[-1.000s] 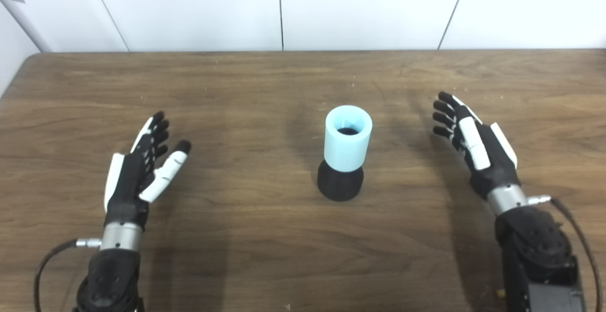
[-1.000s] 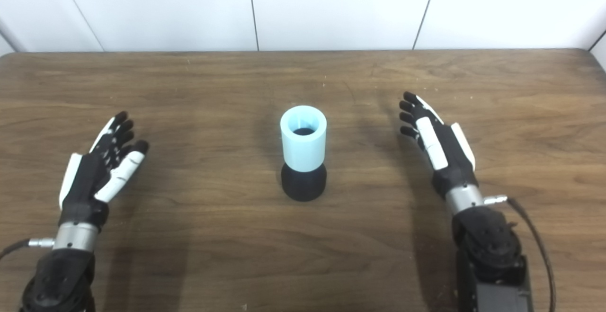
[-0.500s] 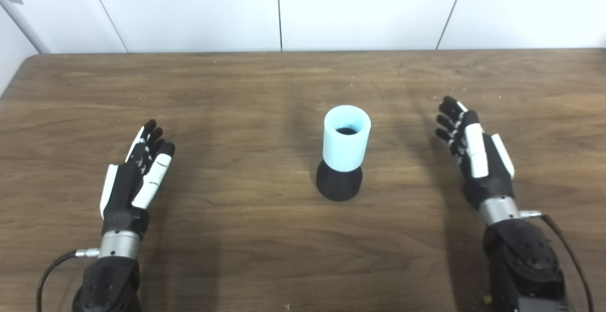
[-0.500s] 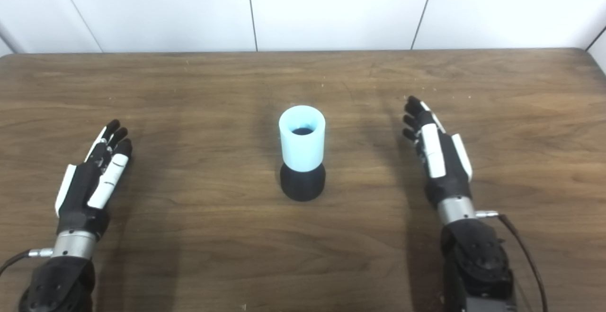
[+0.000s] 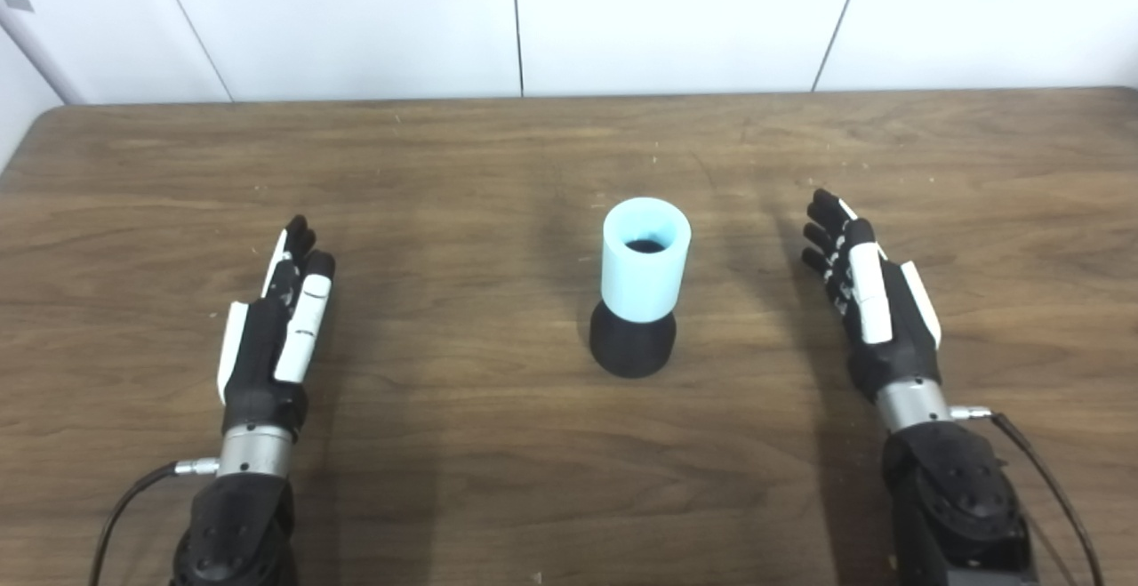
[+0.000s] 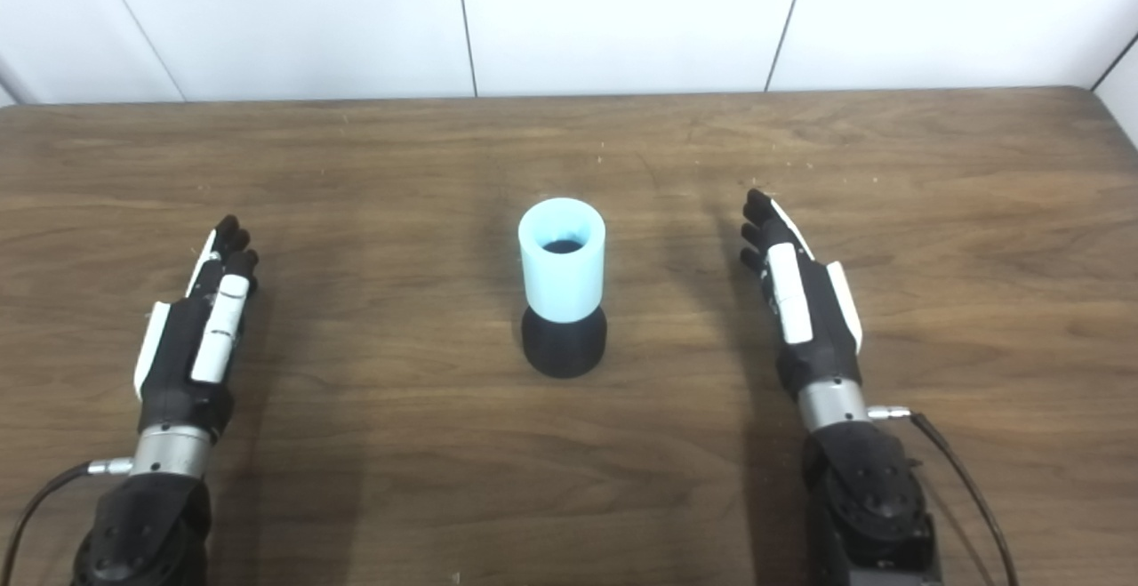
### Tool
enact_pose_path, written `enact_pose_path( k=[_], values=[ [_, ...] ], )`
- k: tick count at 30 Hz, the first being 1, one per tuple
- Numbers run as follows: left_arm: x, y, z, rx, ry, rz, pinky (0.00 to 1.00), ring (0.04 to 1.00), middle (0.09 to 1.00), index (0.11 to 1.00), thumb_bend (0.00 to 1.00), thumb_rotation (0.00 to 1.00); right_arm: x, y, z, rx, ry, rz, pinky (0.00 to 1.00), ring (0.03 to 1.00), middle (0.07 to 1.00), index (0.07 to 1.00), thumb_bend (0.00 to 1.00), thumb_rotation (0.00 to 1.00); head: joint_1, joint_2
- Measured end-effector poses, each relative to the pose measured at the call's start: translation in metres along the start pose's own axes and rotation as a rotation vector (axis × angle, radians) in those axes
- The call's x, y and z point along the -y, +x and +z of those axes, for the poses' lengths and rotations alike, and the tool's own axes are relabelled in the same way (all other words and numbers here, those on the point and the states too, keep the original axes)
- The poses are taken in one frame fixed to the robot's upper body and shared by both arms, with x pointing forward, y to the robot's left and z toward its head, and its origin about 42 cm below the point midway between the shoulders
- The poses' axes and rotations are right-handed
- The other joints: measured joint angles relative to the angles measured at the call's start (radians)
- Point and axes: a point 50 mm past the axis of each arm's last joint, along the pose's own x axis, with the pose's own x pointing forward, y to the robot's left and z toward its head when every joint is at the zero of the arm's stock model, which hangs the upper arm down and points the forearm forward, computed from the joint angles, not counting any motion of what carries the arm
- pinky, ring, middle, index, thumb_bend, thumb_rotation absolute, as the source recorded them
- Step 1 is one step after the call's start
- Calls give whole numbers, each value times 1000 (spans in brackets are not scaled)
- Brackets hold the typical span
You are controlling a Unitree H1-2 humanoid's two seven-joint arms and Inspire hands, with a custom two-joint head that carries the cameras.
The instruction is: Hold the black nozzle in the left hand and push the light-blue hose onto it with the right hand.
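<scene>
The light-blue hose is a short wide tube standing upright on the black nozzle, seated over its top, in the middle of the wooden table. My left hand hovers open and empty well to the left of them, fingers straight and pointing away. My right hand hovers open and empty to the right, fingers straight. Neither hand touches the hose or the nozzle. The pair also shows in the right eye view, hose above nozzle.
White wall panels run along the table's far edge. The table's left far corner and right far corner are in view. Thin cables trail from both wrists.
My right hand drew back toward me and slightly inward. My left hand opened a little further and turned straighter. Hose and nozzle stayed put; the camera shifted slightly.
</scene>
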Motion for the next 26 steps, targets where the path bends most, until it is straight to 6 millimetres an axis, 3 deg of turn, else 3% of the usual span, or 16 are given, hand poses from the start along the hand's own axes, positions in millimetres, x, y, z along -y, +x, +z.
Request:
enact_pose_path(
  k=[9,16,26],
  values=[
    [9,4,4,15,-24,-7,1000,989,1000,1000,497,875,-12,1,2,42,0,-19,951,966,953,941,448,1000,3,-8],
    [9,4,4,13,-31,-16,1000,987,996,1000,543,887,-2,2,1,48,-23,-19,957,975,958,942,504,1000,-6,-20],
    [6,2,-3,13,-33,-29,1000,978,986,979,588,891,12,0,0,47,-66,-18,941,966,951,938,460,1000,11,-77]
  ],
)
